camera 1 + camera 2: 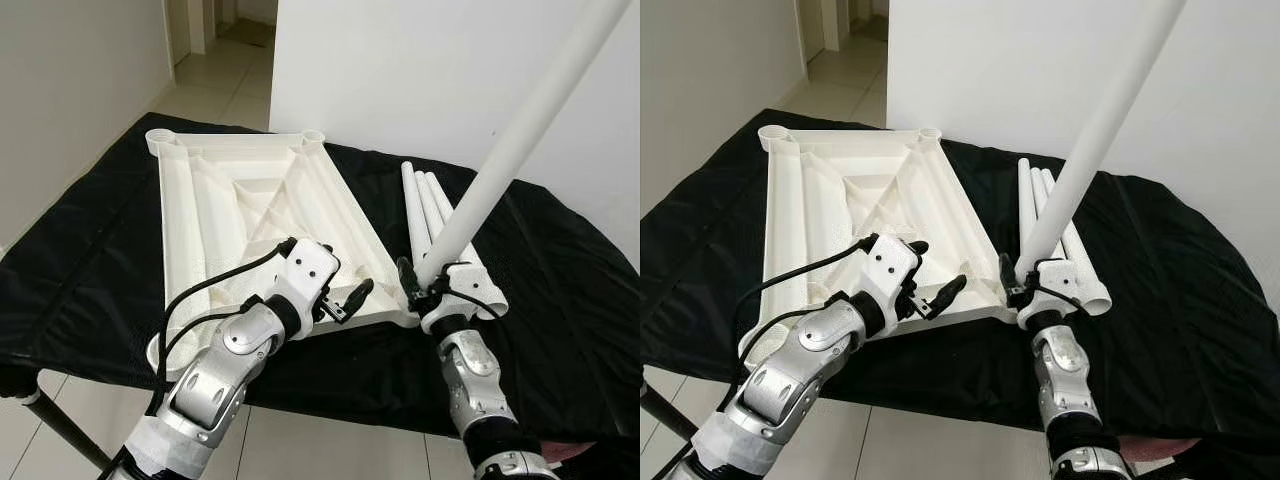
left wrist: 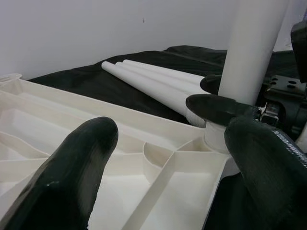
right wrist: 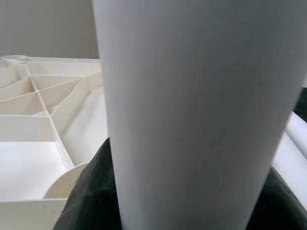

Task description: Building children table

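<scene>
A white plastic tabletop [image 1: 250, 200] lies upside down, ribs up, on the black cloth. My right gripper [image 1: 425, 285] is shut on a long white leg tube [image 1: 500, 160]. The tube leans up and to the right, and its lower end sits at the tabletop's near right corner socket [image 2: 216, 139]. My left gripper [image 1: 325, 268] hovers open over the tabletop's near edge, just left of that corner. Three more white legs [image 1: 425, 205] lie side by side on the cloth to the right of the tabletop. The right wrist view has the held leg [image 3: 192, 115] close up.
The black cloth [image 1: 90, 260] covers a low stand with a dark leg [image 1: 60, 425] at the near left. A white wall [image 1: 400, 70] rises right behind it. A tiled corridor [image 1: 215, 80] opens at the far left. Bare cloth lies to the right of the loose legs.
</scene>
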